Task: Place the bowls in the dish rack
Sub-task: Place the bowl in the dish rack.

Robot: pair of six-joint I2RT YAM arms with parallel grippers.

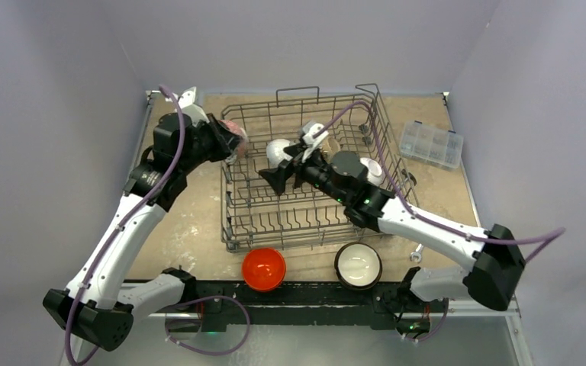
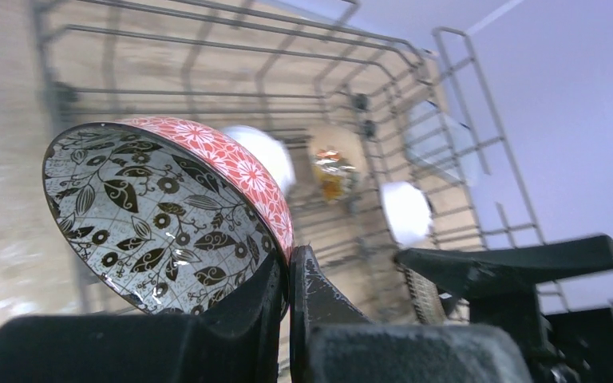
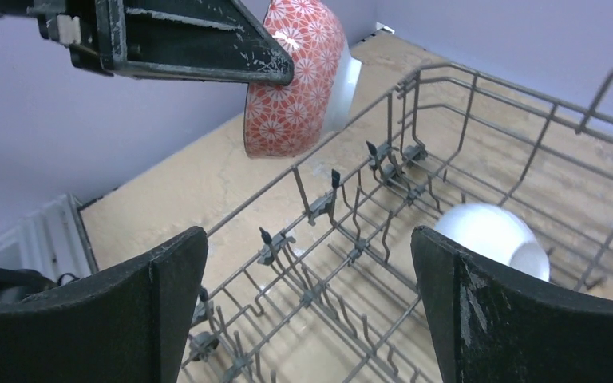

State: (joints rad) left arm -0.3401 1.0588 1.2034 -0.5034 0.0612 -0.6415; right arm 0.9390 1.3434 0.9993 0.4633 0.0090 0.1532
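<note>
At the dish rack's (image 1: 305,245) left rim: red-patterned bowl (image 2: 168,207) held up, off the table (image 1: 191,229).
Pinched at its edge by the left gripper (image 2: 290,263), fingers tight together on it; farther right, right gripper (image 3: 307,239) spread wide over the tines, gripping nothing, near a white bowl (image 3: 491,235); orange bowl (image 1: 264,268) and dark bowl (image 1: 358,264) on the table just before the rack.

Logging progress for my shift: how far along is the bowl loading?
Done: white bowls sit in the dish rack. In hand: the left fingers pinch a red-patterned bowl near the rack's rim. Left: an orange bowl and a dark bowl on the table.
</note>
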